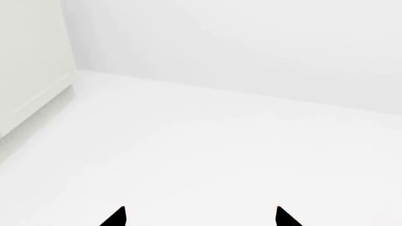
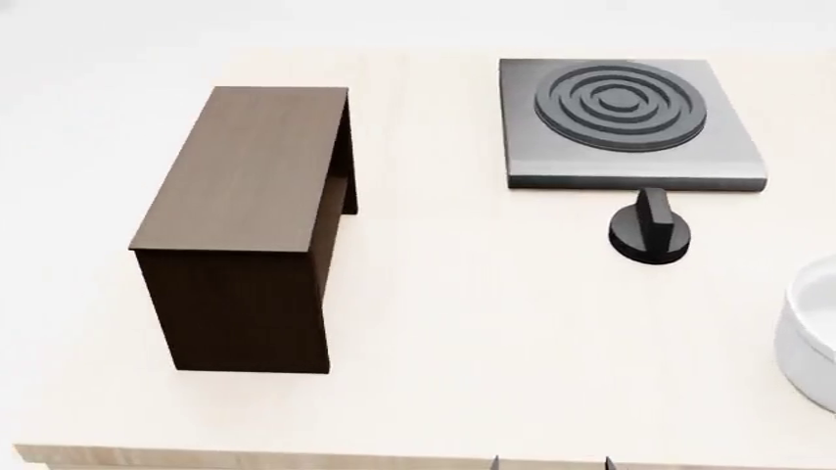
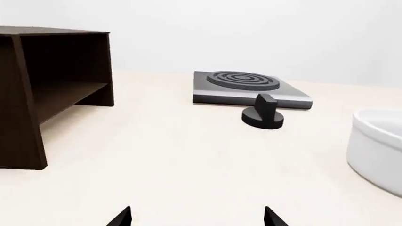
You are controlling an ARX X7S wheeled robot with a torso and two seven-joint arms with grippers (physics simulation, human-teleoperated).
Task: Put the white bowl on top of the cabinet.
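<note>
The white bowl (image 2: 812,338) stands at the table's right edge, cut off by the head view; the right wrist view shows its glossy side (image 3: 377,146). The dark brown cabinet (image 2: 249,211) stands on the left of the table, its flat top bare, its inner shelf (image 3: 56,94) visible in the right wrist view. My right gripper (image 3: 198,217) is open over the bare tabletop, well short of the bowl, nothing between its fingertips. My left gripper (image 1: 199,217) is open too, facing a white floor and wall. In the head view only the tips of my right gripper show, at the bottom edge.
A grey stove plate with rings (image 2: 627,122) lies at the back right, with a black knob (image 2: 649,230) in front of it. The light table's front edge (image 2: 261,455) runs along the bottom of the head view. A white panel (image 1: 31,70) stands beside my left gripper.
</note>
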